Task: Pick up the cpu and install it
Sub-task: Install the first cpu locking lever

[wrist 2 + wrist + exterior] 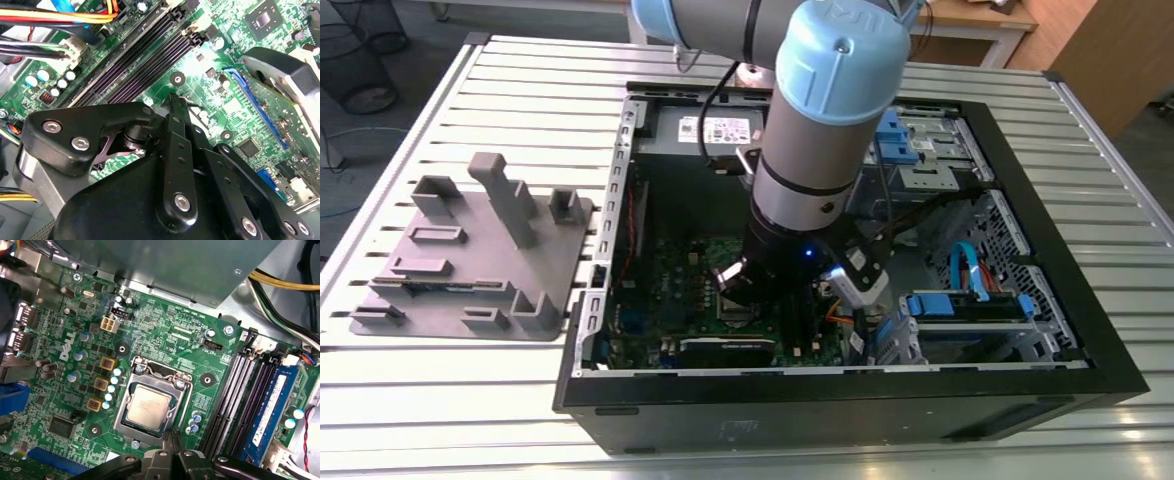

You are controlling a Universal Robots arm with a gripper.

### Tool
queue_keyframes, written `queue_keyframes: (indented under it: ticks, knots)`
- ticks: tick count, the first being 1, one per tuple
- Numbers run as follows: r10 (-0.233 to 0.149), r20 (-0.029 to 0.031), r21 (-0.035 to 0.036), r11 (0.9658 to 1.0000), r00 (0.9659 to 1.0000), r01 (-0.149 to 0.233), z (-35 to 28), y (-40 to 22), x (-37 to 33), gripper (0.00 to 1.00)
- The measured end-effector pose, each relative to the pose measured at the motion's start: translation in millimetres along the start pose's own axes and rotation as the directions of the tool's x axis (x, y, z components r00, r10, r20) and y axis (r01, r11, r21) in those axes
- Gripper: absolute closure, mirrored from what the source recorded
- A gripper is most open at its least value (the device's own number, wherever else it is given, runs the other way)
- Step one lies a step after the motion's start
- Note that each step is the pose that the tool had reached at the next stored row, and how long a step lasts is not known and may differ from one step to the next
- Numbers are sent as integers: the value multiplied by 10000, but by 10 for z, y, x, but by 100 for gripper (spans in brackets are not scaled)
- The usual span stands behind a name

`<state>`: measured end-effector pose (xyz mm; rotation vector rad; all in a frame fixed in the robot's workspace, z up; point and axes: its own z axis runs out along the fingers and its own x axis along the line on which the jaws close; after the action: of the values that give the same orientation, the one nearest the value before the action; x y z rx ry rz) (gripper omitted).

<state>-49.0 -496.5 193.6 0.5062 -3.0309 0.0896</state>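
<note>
Workshop, slatted metal bench [480, 400], open computer case [1067, 330]

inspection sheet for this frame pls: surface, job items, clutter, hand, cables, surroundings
Surface: slatted metal table; open computer case lies on it.
Job's things: cpu sits in the socket frame on the green motherboard; frame down over its edges.
Clutter: grey plastic tray with upright blocks, on the exterior view's left of the case.
Hand: hand down inside the case, fingertips together, holding nothing, beside the socket's edge.
Cables: yellow and black bundle near the memory slots; blue cables by the drive bay.
Surroundings: wooden furniture and floor beyond the table.
</note>
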Motion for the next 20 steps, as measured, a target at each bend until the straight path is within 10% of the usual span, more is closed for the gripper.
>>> queue_keyframes:
  ticks: [20]
  knots:
    - [2,1,-3,10000,10000,-2,64,-62,-48,89]
